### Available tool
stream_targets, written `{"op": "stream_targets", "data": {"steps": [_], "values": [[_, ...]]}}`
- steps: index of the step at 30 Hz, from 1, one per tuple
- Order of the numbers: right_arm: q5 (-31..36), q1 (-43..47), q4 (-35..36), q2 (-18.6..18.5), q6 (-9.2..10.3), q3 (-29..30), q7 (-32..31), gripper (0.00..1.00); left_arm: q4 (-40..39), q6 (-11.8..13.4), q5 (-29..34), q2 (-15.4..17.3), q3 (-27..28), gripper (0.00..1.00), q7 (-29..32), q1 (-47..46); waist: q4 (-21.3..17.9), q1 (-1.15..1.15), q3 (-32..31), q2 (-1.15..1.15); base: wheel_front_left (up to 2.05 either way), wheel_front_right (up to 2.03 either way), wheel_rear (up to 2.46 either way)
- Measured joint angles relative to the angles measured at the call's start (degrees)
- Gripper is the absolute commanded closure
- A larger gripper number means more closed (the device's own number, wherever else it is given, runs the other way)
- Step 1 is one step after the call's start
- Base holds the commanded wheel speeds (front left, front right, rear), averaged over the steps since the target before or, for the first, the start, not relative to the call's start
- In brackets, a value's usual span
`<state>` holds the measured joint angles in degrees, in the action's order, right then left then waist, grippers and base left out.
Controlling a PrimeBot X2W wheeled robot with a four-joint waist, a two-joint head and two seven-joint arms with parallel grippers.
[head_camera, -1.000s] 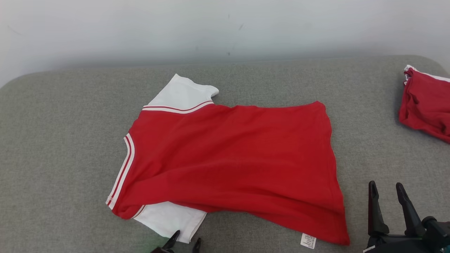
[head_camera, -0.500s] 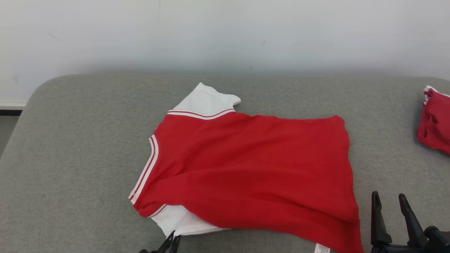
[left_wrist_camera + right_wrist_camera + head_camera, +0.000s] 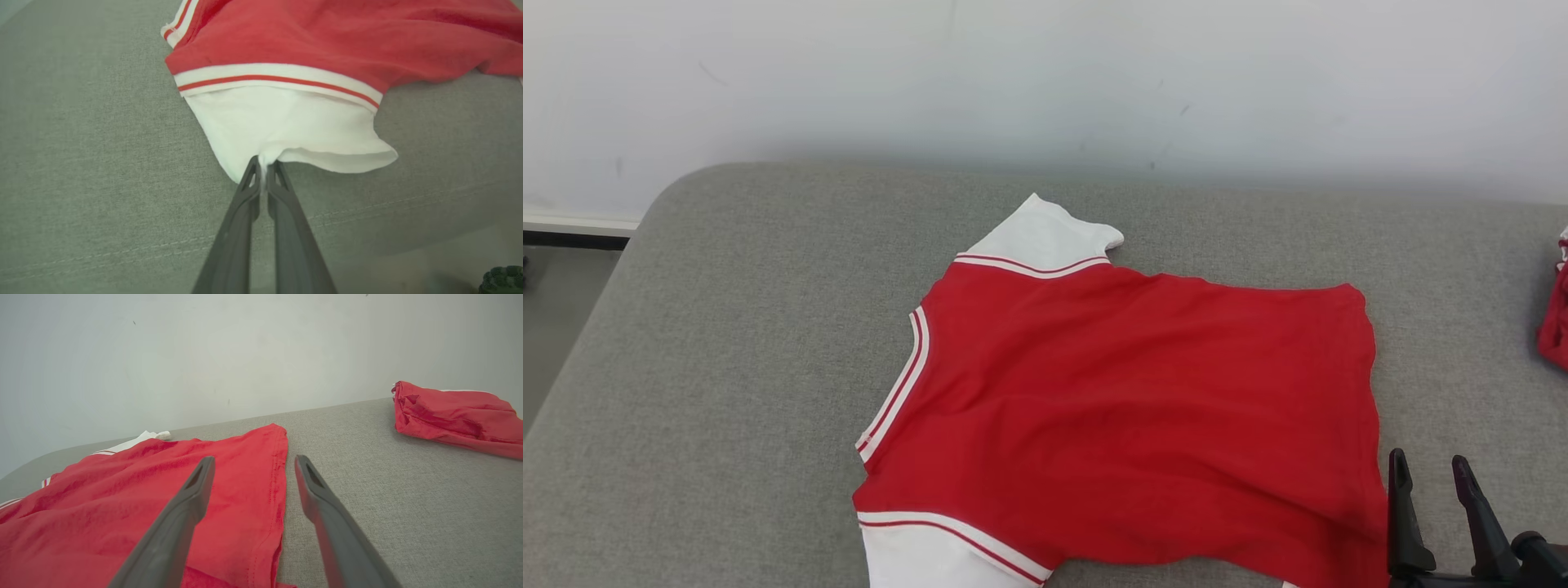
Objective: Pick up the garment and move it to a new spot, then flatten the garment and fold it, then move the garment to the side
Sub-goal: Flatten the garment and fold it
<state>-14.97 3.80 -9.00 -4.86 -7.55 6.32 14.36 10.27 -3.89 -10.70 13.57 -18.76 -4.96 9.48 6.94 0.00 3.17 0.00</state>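
Jersey cloth, red, soft and lightly rippled: the garment [image 3: 1143,416] lies spread across the middle of the grey upholstered surface [image 3: 727,327], collar end toward the robot's left, hem toward its right. It has 2 short white sleeves, each joined by a white-and-red striped band; the far sleeve [image 3: 1045,233] lies flat, the near sleeve [image 3: 286,126] is drawn to a point. And there's the left gripper [image 3: 263,163], dark fingers pinched tight on that near sleeve's cuff, a tuft of white cloth squeezed between the tips. Right gripper [image 3: 1428,457] sits near the garment's hem corner, fingers spread wide, holding nothing. The surface is coarse woven fabric with a stitched seam near its front edge and rounded corners. Off to the right, a second red garment [image 3: 453,412] lies bundled in folds, well apart, below the pale wall [image 3: 1045,82]
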Motion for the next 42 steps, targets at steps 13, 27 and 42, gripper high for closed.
{"op": "stream_targets", "data": {"steps": [13, 27, 42], "values": [[-0.04, 0.02, -0.18, -0.44, 0.00, 0.42, -0.05, 0.00, -0.78, -0.81, -6.94, -1.52, -0.37, 0.00, 7.83, 4.37, 0.60, 0.00, -0.39, 0.00, 0.00, 0.00, 0.00], [0.37, 0.33, 0.24, -0.14, 0.00, 0.51, -0.33, 0.00, -8.39, 3.92, -5.89, 1.31, 6.42, 0.00, -2.05, 0.98, -0.34, 0.00, -1.22, 0.00, 0.00, 0.00, 0.00], [0.02, -1.22, 0.05, -0.18, 0.00, -0.12, -0.38, 0.00, -7.39, 4.25, -5.97, 3.79, 10.51, 0.00, -2.99, -17.74, -6.43, 0.00, -0.25, 0.00, 0.00, 0.00, 0.00]]}}
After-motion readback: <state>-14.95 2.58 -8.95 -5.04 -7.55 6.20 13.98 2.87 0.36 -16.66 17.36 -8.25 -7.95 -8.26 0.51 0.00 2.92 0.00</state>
